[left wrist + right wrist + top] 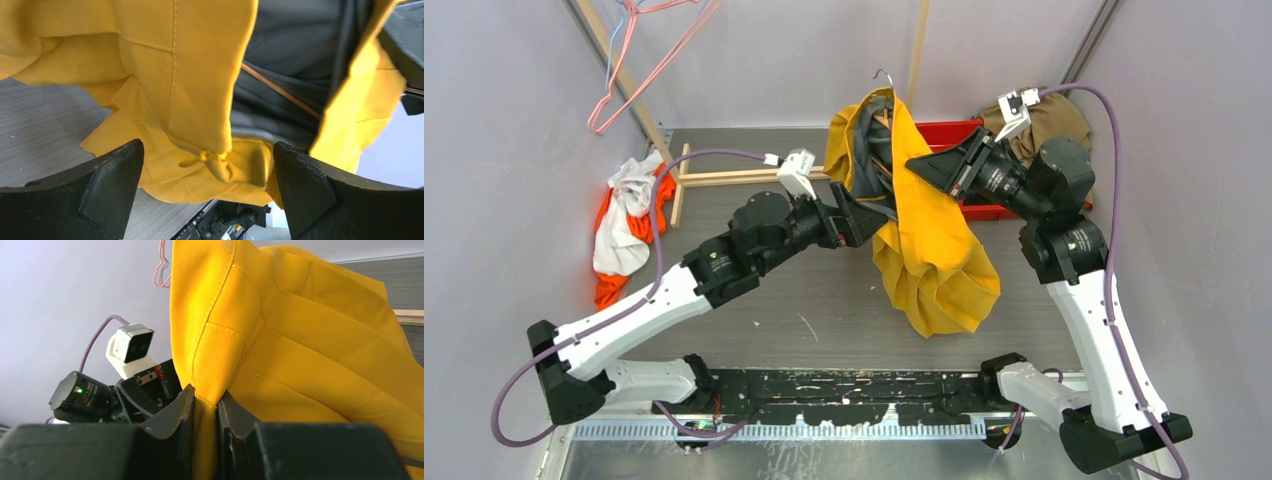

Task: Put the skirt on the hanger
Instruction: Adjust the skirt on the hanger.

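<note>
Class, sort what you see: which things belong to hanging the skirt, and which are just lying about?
In the job: yellow skirt, hanger, right gripper clamped on skirt, open left gripper.
Lying about: orange-and-white cloth, red bin, brown garment, pink hangers.

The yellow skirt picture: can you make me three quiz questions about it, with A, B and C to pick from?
1. What are the right fingers doing?
A) standing wide open
B) pinching the yellow skirt
C) holding nothing

2. What colour is the lining inside it?
A) grey
B) pink
C) green

3. Where does the orange and white cloth lie?
A) far right
B) far left
C) under the skirt

Answers: B, a fold of fabric sits squeezed between them; A, grey shows inside the yellow; B, it lies at the left in the top view.
</note>
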